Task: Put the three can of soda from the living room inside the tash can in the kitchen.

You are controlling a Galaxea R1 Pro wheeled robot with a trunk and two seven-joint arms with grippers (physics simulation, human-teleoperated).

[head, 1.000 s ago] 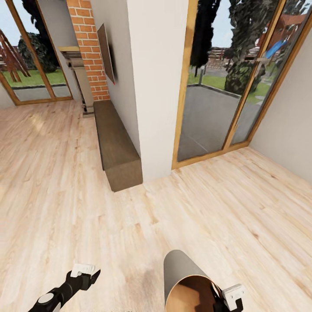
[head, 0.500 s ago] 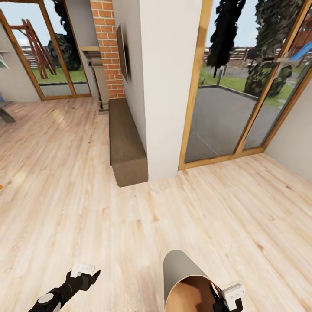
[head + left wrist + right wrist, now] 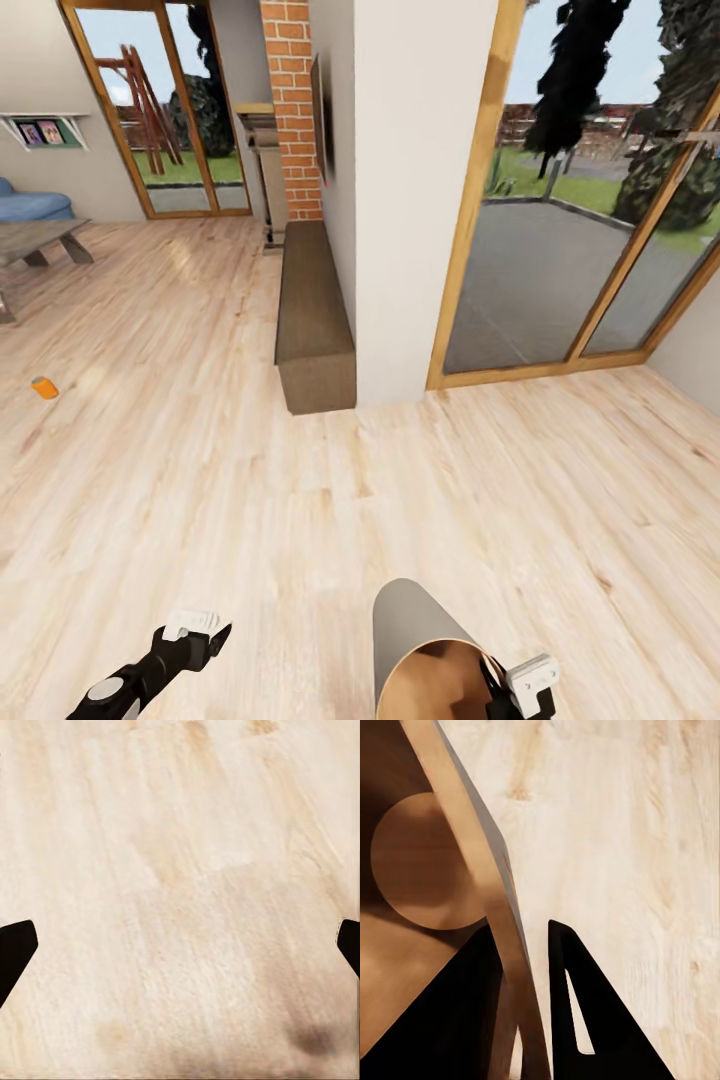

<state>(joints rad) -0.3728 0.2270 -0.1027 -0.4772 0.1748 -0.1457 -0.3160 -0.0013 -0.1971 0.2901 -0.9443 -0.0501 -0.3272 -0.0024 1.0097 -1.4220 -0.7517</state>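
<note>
The right pincer point(image 3: 525, 690) pinches the tash can point(image 3: 425, 655) by its rim, one finger inside, one outside. The left pincer point(image 3: 195, 632) is spread, empty. An orange can of soda point(image 3: 43, 387) lies on the floor point(image 3: 300, 520) at the far left. Keep the bin steady while approaching. Since the earlier frame, the view has swung, revealing this can, a sofa point(image 3: 30, 205) and a low surface point(image 3: 35, 240).
</note>
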